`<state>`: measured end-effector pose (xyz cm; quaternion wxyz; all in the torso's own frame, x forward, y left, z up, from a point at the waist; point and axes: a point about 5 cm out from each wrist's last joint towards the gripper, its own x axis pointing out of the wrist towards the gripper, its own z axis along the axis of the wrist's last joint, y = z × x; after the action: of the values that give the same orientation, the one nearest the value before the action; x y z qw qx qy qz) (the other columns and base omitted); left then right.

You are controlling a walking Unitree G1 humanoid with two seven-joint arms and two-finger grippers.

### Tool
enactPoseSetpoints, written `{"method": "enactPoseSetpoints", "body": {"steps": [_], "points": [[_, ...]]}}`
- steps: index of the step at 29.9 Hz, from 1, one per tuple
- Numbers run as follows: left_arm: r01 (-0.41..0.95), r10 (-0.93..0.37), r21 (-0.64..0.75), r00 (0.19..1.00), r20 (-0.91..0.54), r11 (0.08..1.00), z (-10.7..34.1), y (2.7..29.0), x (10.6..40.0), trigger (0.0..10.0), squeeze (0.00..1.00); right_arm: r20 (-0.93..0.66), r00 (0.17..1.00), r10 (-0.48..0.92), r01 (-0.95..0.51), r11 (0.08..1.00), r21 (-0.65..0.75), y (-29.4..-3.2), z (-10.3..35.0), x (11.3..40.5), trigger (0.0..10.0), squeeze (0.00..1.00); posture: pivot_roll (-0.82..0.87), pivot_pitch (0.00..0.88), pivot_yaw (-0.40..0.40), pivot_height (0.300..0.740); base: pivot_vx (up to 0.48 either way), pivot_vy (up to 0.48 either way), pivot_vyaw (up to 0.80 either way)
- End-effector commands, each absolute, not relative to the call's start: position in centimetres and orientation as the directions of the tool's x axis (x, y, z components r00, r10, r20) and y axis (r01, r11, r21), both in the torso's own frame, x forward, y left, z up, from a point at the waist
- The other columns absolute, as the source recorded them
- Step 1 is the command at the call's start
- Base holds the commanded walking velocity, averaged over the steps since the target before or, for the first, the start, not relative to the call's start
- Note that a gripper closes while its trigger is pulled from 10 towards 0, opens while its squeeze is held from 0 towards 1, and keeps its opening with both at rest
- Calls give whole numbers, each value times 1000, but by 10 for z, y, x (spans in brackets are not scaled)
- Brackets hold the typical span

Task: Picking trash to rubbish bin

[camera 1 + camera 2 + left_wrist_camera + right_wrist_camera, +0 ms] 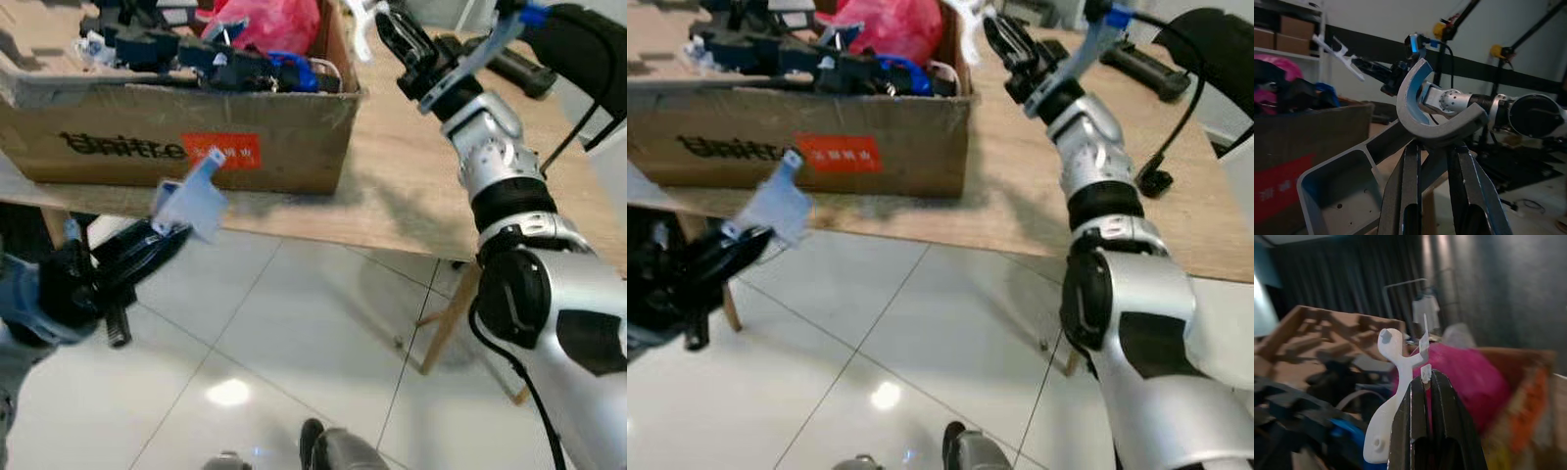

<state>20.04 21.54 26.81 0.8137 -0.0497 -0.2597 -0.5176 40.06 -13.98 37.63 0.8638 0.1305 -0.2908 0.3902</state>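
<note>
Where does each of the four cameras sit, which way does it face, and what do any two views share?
Left eye view: on the head, looking forward and down at the cardboard box on the wooden table; both arms show.
Right eye view: the same scene, shifted slightly.
Left wrist view: along the left claw, shut on a grey plastic bracket, facing the right arm.
Right wrist view: along the right claw, shut on a white plastic piece, facing the box.
Shared: both wrist views show the pink bag.
</note>
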Motion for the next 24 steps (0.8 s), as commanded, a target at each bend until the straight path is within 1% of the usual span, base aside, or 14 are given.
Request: {"method": "enactPoseSetpoints", "body": {"steps": [1,3,6,7,9,10,14,18,21,24], "points": [[868,-834,219,314,453,446,274,213,196,10000,0,602,517,609,-751,659,-21,-138,377,400,10000,0,180,300,-77,740,0,0,0],[865,-832,224,315,456,450,277,212,196,10000,0,568,523,636,-751,659,-47,-131,375,401,10000,0,182,308,-76,740,0,0,0],[863,-831,224,316,457,452,278,212,196,10000,0,557,523,646,-753,656,-53,-129,373,402,10000,0,182,308,-76,740,0,0,0],[863,-832,225,315,457,451,279,211,195,10000,0,538,529,656,-749,659,-65,-125,371,403,10000,98,185,310,-76,740,0,0,0],[863,-832,226,315,457,451,279,211,194,10000,0,527,534,662,-747,661,-74,-123,370,403,10000,98,185,310,-76,740,0,0,0],[867,-835,228,308,457,444,281,210,192,10000,0,541,559,629,-707,702,-86,-121,375,404,10000,1000,188,313,-76,740,0,0,0],[868,-836,227,304,457,441,282,209,191,10000,0,560,554,616,-690,716,-105,-121,382,403,10000,1000,189,314,-76,740,0,0,0],[867,-832,229,301,467,442,285,208,191,10000,0,575,517,634,-672,717,-187,-118,392,398,10000,1000,185,310,-75,740,0,0,0],[867,-831,229,300,468,442,286,207,192,10000,0,587,497,639,-684,705,-189,-119,393,397,10000,1000,185,306,-75,740,0,0,0],[866,-831,235,296,471,442,287,206,193,10000,0,607,419,675,-728,650,-220,-118,395,392,10000,1000,179,290,-73,740,0,0,0]]}}
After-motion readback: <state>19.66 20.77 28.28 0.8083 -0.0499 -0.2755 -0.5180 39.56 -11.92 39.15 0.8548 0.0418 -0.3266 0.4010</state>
